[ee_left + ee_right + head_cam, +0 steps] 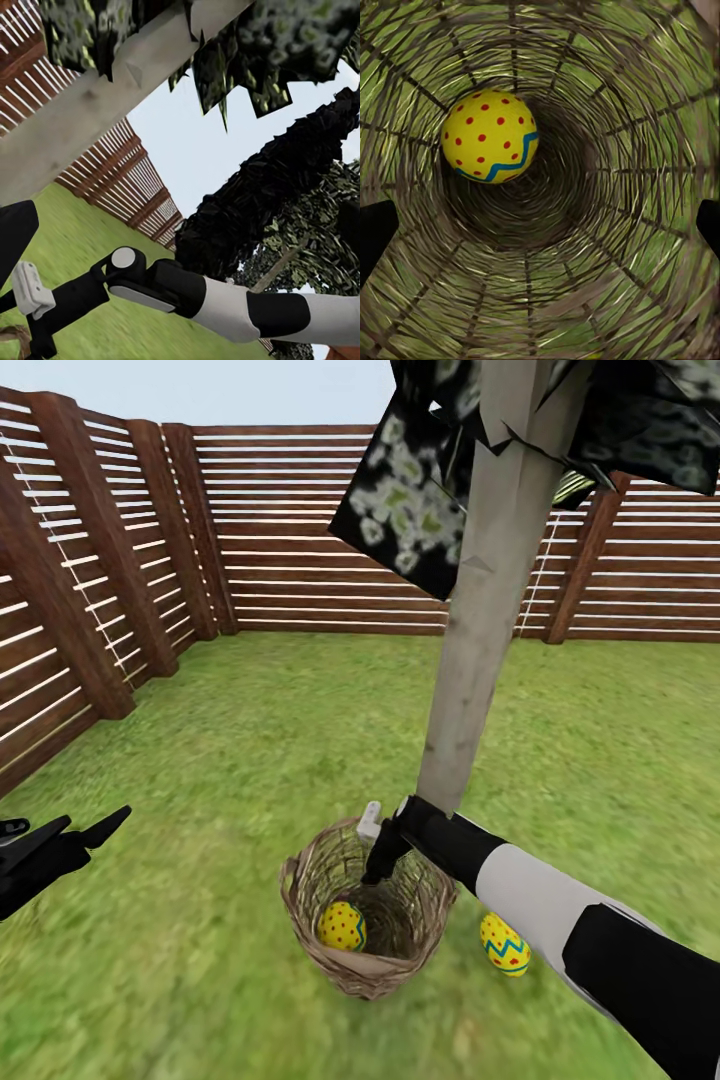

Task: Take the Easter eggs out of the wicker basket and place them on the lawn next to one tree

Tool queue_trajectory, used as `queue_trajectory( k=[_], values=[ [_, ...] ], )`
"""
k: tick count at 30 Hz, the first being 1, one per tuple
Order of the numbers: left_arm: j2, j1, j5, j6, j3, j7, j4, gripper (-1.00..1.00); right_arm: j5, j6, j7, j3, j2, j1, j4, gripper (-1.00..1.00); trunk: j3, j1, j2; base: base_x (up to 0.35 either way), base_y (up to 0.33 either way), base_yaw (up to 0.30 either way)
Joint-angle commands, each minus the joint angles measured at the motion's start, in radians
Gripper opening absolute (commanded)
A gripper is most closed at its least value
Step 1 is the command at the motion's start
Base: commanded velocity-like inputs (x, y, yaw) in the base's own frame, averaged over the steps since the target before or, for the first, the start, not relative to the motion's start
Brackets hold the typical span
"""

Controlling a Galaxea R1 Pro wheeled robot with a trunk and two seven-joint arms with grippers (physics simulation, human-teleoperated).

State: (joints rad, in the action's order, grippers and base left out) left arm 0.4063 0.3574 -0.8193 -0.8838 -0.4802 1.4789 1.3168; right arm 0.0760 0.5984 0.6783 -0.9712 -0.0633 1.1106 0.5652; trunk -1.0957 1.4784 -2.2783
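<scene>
One egg (490,136) in basket (300,880) | below open right end effector (380,865)

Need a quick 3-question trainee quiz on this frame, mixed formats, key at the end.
1. True or false: the robot's right hand is lowered into the round tan wicker basket.
2. Multiple choice: how many yellow eggs with red dots can be seen inside that basket? A) none B) one C) three
3. Short answer: where does the other yellow egg with a blue zigzag band lie?

Key:
1. True. The right wrist view looks down into the weave, with dark fingertips at both edges, spread apart.
2. B. One egg rests on the basket floor.
3. On the green grass lawn just outside the basket, near the pale grey-beige tree trunk.
</scene>
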Motion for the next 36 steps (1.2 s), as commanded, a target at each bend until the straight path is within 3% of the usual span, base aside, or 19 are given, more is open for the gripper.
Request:
queue_trajectory(
  k=[1, 7, 13, 23, 27, 29, 32, 33, 35, 36],
  values=[
    [0.000, 0.001, 0.000, -0.011, 0.000, 0.003, 0.000, 1.00, 0.008, 0.002, 0.006, -0.002, -0.003, 0.001, 0.000, 1.00, -0.001, 0.000, 0.000, 0.310, 0.075, 0.000],
    [-0.004, 0.000, -0.001, -0.010, 0.000, 0.004, 0.002, 1.00, 0.049, 0.003, 0.001, -0.014, -0.017, -0.001, -0.005, 1.00, -0.001, 0.000, 0.000, 0.160, 0.037, 0.000],
    [-0.007, 0.000, -0.001, -0.009, -0.001, 0.009, 0.002, 1.00, 0.054, 0.006, -0.003, -0.015, -0.018, -0.007, -0.010, 1.00, -0.001, 0.000, 0.000, 0.010, 0.002, 0.000],
    [-0.007, 0.000, 0.000, -0.009, -0.001, 0.032, 0.002, 1.00, 0.056, 0.009, -0.006, -0.016, -0.020, -0.009, -0.010, 1.00, -0.032, 0.039, -0.070, 0.000, 0.000, 0.000],
    [-0.007, 0.000, 0.000, -0.009, 0.000, 0.032, 0.002, 1.00, 0.059, 0.006, -0.002, -0.027, -0.035, -0.009, -0.004, 1.00, -0.045, 0.054, -0.098, 0.000, 0.000, 0.000],
    [-0.007, 0.000, 0.000, -0.009, 0.000, 0.032, 0.002, 1.00, 0.059, 0.004, 0.002, -0.067, -0.041, -0.009, -0.002, 1.00, -0.051, 0.062, -0.112, 0.000, 0.000, 0.000],
    [-0.007, 0.000, 0.000, -0.009, 0.000, 0.031, 0.002, 1.00, 0.059, 0.000, 0.007, -0.175, -0.046, -0.009, 0.000, 1.00, -0.060, 0.073, -0.133, 0.000, 0.000, 0.000],
    [-0.007, 0.000, 0.000, -0.009, 0.000, 0.031, 0.002, 1.00, 0.059, -0.001, 0.009, -0.193, -0.047, -0.009, 0.000, 1.00, -0.064, 0.077, -0.140, 0.000, 0.000, 0.000],
    [-0.007, 0.000, 0.000, -0.009, 0.000, 0.031, 0.002, 1.00, 0.059, -0.007, 0.018, -0.275, -0.053, -0.009, 0.002, 1.00, -0.070, 0.085, -0.154, 0.000, 0.000, 0.000],
    [-0.007, 0.000, 0.000, -0.009, 0.000, 0.031, 0.002, 1.00, 0.059, -0.009, 0.019, -0.288, -0.057, -0.009, 0.001, 1.00, -0.073, 0.089, -0.161, 0.000, 0.000, 0.000]
  ],
)
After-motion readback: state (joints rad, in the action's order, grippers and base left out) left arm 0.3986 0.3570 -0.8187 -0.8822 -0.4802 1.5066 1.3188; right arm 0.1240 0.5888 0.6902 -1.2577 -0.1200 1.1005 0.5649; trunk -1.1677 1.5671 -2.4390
